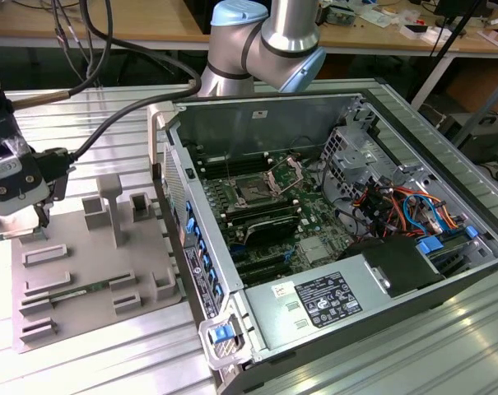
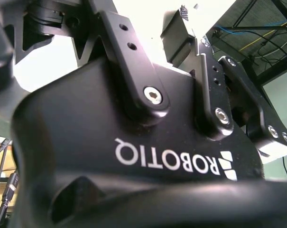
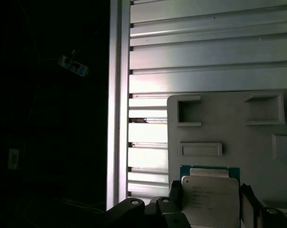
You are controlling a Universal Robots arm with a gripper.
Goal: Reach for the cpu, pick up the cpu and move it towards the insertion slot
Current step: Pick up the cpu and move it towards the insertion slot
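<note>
The cpu [image 3: 210, 199], a small square chip with a silvery top and a green edge, sits between the two dark fingers of my gripper [image 3: 210, 205] in the first wrist view. One finger [image 3: 175, 197] presses against each side of the chip, so the gripper is shut on it. Under the chip lies the grey tray [image 3: 228, 123]. In the exterior view my gripper [image 1: 18, 224] hangs low over the far corner of the grey tray [image 1: 92, 288] at that view's left, and the cpu shows between its fingers. The insertion slot [image 1: 253, 192] lies on the green board inside the open computer case, with its metal bracket [image 1: 286, 173] raised.
Upright grey posts and frames [image 1: 113, 206] stand on the tray between the gripper and the case wall [image 1: 187, 222]. Cables, a drive cage [image 1: 351, 160] and a power supply [image 1: 331, 300] crowd the case. A thick cable [image 1: 117, 123] runs from the gripper. The slatted metal table edge [image 3: 118, 104] borders the tray.
</note>
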